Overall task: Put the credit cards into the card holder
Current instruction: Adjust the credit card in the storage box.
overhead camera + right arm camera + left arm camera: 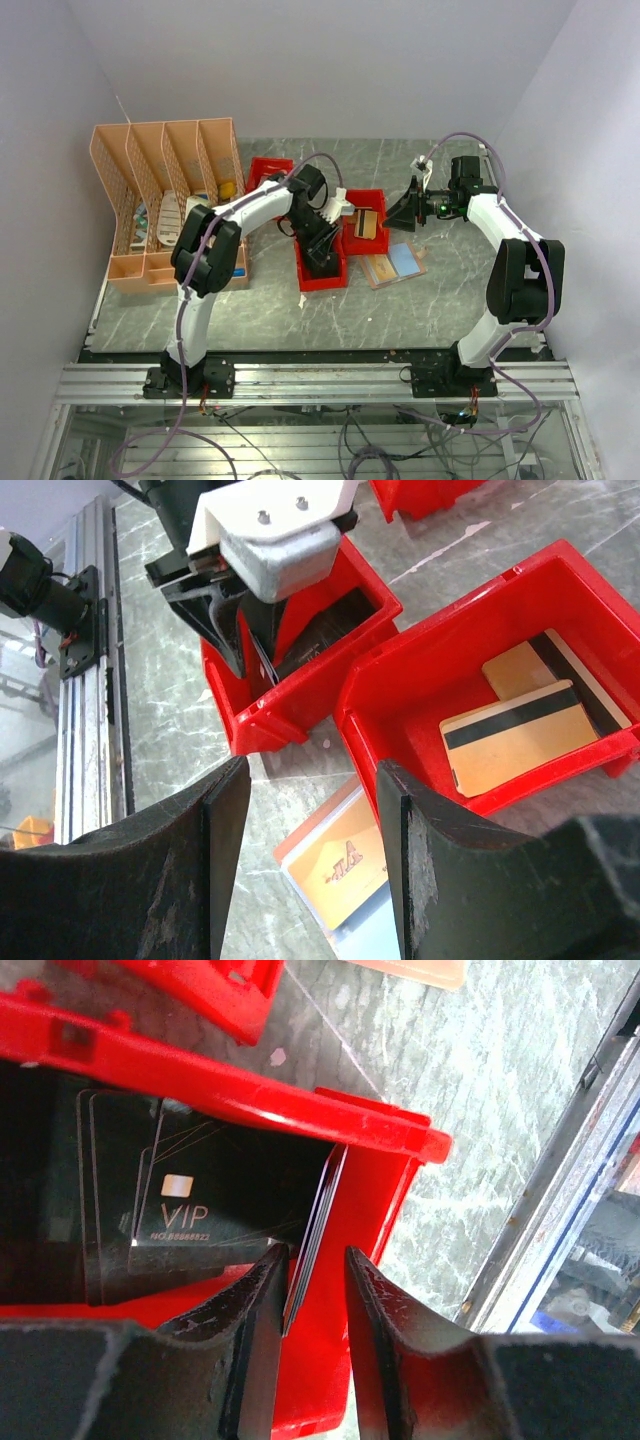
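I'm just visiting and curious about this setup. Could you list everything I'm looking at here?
Bins: three, red, mid-table.
Tan cards: two, tan with a dark stripe, in the right bin.
Black cards: several, black, in the front bin; one stack stands on edge.
Holder: one, tan-brown, on the table in front of the right bin.
Orange card: one, orange, on the holder.
Blue card: one, light blue, beside the orange card.
Organizer: one, peach, far left.
Table: one, grey marble.
Arms: two, white and black, near edge.
Left end effector: one, black, open around the standing stack.
Right end effector: one, black, open, near the right bin.
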Action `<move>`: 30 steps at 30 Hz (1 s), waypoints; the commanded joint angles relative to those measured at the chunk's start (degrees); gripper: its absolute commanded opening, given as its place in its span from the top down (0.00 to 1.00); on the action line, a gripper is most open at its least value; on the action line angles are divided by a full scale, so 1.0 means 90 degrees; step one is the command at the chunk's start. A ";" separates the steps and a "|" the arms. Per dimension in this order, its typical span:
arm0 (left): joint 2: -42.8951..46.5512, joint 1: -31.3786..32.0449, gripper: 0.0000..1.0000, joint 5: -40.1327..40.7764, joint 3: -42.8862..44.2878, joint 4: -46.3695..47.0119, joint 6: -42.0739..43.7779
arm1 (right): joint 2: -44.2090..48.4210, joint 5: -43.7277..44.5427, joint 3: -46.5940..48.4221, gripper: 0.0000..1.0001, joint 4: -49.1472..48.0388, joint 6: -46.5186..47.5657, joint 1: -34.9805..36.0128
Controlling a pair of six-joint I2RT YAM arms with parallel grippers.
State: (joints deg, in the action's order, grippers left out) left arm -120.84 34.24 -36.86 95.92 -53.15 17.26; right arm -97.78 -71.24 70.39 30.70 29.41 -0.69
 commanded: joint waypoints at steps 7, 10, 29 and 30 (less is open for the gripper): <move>-0.0124 0.0287 0.66 0.0390 0.0133 0.0063 -0.0092 | 0.0024 -0.0131 0.0109 0.46 -0.0051 0.0061 -0.0041; -0.0155 0.0311 0.66 0.0320 0.0101 0.0142 -0.0074 | 0.0024 -0.0136 0.0110 0.46 -0.0049 0.0062 -0.0050; -0.0339 -0.0077 0.93 -0.0344 0.0475 -0.0228 0.0285 | -0.0023 -0.0153 0.0110 0.46 -0.0003 0.0102 -0.0044; -0.0356 -0.0115 0.93 -0.0363 0.0512 -0.0268 0.0276 | -0.0026 -0.0165 0.0116 0.46 -0.0010 0.0102 -0.0048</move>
State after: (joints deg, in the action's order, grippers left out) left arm -123.48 35.27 -37.23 98.00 -53.60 18.68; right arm -97.78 -71.42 70.39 30.74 29.47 -0.69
